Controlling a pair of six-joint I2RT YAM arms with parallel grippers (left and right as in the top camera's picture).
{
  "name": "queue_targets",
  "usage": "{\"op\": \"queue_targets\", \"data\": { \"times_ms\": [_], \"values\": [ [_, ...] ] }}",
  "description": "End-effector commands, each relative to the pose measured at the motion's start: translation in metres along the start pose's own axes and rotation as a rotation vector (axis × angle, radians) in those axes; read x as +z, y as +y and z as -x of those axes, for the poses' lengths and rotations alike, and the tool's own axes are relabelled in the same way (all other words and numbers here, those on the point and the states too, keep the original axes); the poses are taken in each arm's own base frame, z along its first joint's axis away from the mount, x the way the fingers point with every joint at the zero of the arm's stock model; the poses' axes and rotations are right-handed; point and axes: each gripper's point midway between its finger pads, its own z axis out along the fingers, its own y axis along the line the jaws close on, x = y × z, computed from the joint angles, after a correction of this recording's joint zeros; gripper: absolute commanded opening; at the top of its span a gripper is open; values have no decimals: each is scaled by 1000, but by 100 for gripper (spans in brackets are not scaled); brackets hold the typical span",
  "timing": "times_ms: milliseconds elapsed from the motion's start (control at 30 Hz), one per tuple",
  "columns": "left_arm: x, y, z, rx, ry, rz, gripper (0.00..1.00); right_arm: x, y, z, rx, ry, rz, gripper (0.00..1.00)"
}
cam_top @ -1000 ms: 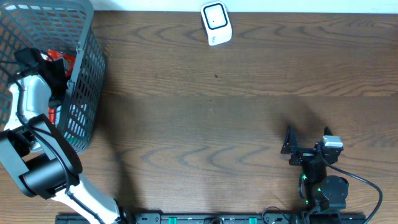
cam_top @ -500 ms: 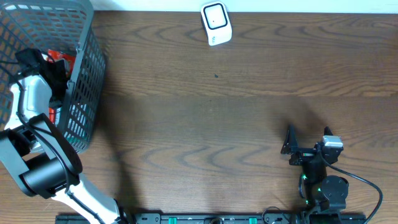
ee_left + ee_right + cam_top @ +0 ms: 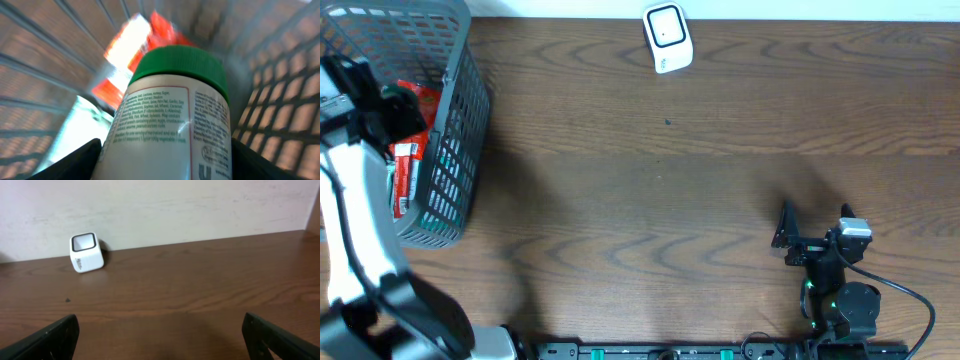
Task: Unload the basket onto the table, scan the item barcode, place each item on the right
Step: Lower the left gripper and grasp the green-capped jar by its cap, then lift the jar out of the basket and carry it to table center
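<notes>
So, left gripper (image 3: 167,162) pinching a green-capped white-label plastic bottle (image 3: 175,100)
It's inside the grey mesh basket (image 3: 460,130), upper left overhead; right gripper (image 3: 162,340) at lower right, fingers spread wide.

You see the bottle (image 3: 175,115) only from its cap to mid-label; the lower edge cuts off the rest, and its fine print is only partly readable. The left fingers (image 3: 65,162) show as dark corners only. The red packet (image 3: 165,27) behind is blurred and half hidden. Overhead, the basket (image 3: 460,110) runs off frame, and the left arm (image 3: 360,200) covers much of its contents
</notes>
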Motion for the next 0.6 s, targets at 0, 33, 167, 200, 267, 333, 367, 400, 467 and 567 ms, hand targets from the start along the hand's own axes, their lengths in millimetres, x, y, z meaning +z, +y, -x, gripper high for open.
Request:
{"op": "queue_targets", "data": {
  "times_ms": [0,33,167,200,267,333,367,400,467,567],
  "values": [
    [-54,6,42,-64,-184,33,59,0,1,-1,-4,4,4,99],
    [-71,5,51,-74,-238,30,59,0,1,-1,-4,4,4,99],
    [-130,-6,69,-115,-386,-1,59,0,1,-1,-4,4,4,99],
    [-142,-12,70,-114,-410,-18,59,0,1,-1,-4,4,4,99],
    [-169,-35,68,-84,-446,-87,59,0,1,-1,-4,4,4,99],
    [-187,-58,59,-54,-448,-157,59,0,1,-1,-4,4,4,99],
    [-194,-68,52,-51,-438,-187,59,0,1,-1,-4,4,4,99],
    [-201,-81,44,-48,-420,-222,59,0,1,-1,-4,4,4,99],
    [-210,-105,26,-32,-376,-288,59,0,1,-1,-4,4,4,99],
    [-215,-139,0,8,-297,-358,59,0,1,-1,-4,4,4,99]
  ]
}}
